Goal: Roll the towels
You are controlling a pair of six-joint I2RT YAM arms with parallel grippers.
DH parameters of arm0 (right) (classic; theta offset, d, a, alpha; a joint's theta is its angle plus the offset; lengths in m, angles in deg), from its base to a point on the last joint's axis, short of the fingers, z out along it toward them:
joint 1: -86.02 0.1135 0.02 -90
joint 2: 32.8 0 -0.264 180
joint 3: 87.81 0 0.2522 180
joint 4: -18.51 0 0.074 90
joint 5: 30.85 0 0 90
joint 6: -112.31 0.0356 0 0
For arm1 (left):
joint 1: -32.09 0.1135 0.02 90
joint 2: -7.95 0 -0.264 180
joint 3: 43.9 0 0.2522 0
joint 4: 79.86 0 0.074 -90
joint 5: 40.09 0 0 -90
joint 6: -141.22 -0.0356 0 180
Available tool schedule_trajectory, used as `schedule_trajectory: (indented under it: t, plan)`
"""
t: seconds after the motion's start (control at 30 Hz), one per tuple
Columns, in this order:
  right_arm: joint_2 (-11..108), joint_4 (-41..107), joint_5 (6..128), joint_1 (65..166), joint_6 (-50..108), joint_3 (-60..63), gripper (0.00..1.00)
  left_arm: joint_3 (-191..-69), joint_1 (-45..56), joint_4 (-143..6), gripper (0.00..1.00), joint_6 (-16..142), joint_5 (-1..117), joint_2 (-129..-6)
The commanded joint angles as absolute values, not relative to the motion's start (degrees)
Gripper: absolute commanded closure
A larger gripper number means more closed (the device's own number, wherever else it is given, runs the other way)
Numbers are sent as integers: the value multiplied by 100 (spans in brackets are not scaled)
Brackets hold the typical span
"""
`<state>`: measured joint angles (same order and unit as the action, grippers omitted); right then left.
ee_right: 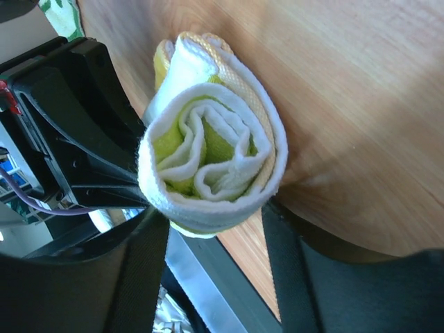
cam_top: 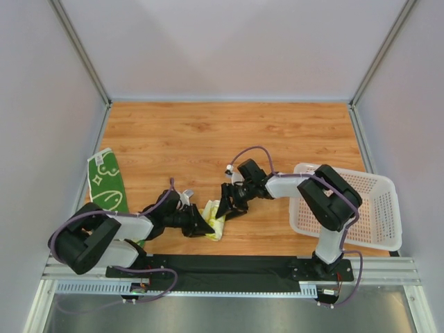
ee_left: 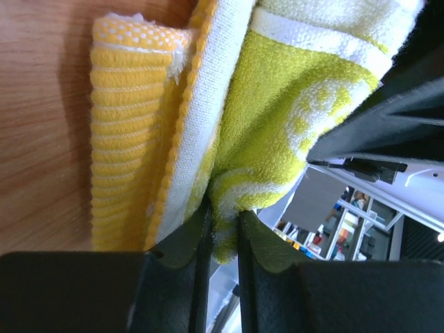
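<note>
The pale yellow towel (cam_top: 214,223) is rolled up near the table's front edge, between both grippers. My left gripper (cam_top: 204,225) is shut on a fold of this towel (ee_left: 277,104), the cloth pinched between its jaws (ee_left: 223,222). In the right wrist view the roll's spiral end (ee_right: 215,159) faces the camera. My right gripper (ee_right: 215,215) stands open with a finger at each lower side of the roll, which does not look squeezed. The dark green towel (cam_top: 105,182) lies flat at the table's left edge, away from both grippers.
A white perforated basket (cam_top: 378,208) stands at the right edge beside the right arm. The black base rail (cam_top: 229,267) runs just in front of the roll. White walls close in the table on three sides.
</note>
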<state>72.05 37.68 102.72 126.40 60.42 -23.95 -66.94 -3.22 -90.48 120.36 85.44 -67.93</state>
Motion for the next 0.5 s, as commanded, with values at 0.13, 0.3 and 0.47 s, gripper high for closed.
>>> schedule_trajectory:
  t: [0.13,0.3,0.47]
  plan:
    - [7512,3359,10064,12777,6107,-2360,75,-6706,-219,-9106,99,12013,8708,-7151]
    - [7495,3885,9713,12777,6011,-2264,91,-7126,-236,-8107,90,11479,8534,-6914]
    - [7258,4658,9475,12777,5747,-2106,93,-8013,-464,-5708,65,10634,7507,-5967]
